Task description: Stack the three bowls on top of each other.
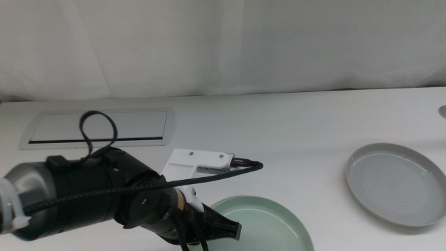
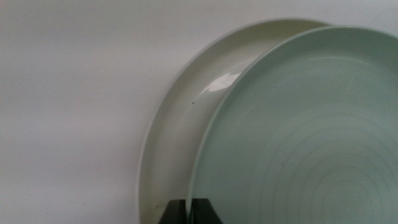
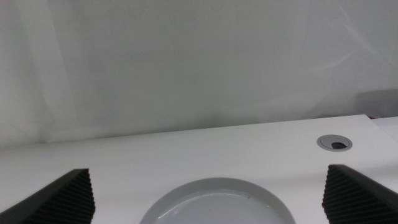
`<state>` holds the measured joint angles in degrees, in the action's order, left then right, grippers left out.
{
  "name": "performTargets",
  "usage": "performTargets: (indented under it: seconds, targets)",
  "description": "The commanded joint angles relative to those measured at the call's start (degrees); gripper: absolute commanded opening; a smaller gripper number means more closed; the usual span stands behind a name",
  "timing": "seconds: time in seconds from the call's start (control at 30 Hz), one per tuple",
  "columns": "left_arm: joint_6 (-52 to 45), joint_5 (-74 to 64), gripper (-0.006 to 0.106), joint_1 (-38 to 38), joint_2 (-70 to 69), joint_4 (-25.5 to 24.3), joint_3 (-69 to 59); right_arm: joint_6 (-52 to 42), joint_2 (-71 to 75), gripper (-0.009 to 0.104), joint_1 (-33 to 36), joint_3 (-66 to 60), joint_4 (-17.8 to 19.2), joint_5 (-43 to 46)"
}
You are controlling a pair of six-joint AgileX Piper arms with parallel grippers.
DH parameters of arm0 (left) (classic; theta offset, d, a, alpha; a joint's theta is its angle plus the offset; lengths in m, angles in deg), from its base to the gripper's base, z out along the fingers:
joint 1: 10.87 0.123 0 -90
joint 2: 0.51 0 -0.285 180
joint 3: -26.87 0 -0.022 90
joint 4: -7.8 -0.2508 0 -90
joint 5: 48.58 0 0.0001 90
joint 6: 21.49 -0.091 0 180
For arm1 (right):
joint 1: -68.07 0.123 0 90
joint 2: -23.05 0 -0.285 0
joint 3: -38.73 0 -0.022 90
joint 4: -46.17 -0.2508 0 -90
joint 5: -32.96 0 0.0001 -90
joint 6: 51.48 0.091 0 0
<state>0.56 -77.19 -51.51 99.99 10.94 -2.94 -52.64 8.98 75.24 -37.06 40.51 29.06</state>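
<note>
Looking down over the white table (image 1: 293, 118), the middle view shows the left arm (image 1: 90, 199) reaching in low from the left, its gripper (image 1: 221, 229) at the left rim of the mint bowl (image 1: 268, 223) by the bottom edge. A grey bowl (image 1: 396, 183) sits well apart on the right. A white panel (image 1: 97, 127) with a dark slot lies at the back left.

The left wrist view shows the jaws pinched together on the mint bowl's (image 2: 298, 130) rim; this bowl lies over a cream bowl (image 2: 180, 124).

The right wrist view shows the right gripper (image 3: 211, 193) with jaws spread wide, facing the grey bowl (image 3: 217, 202). A round grommet (image 3: 334, 142) sits in the table beyond.
</note>
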Motion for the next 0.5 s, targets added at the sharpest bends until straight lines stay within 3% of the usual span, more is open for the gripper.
performTargets:
  seconds: [0.0, 0.23, 0.47]
  targets:
    - [0.25, 0.56, -0.003, -0.39, 1.21, 0.24, -0.21, -0.22, -0.02, 0.103, -0.35, -0.18, 0.09, 0.54]
    - [0.25, 1.04, -0.003, -0.39, 3.67, 0.08, -0.21, -0.22, -0.02, 0.103, -0.35, -0.18, 0.09, 0.38]
    - [2.49, 3.05, -0.003, -0.39, 3.71, -3.13, -0.21, -0.22, -0.02, 0.103, -0.35, -0.18, 0.09, 0.38]
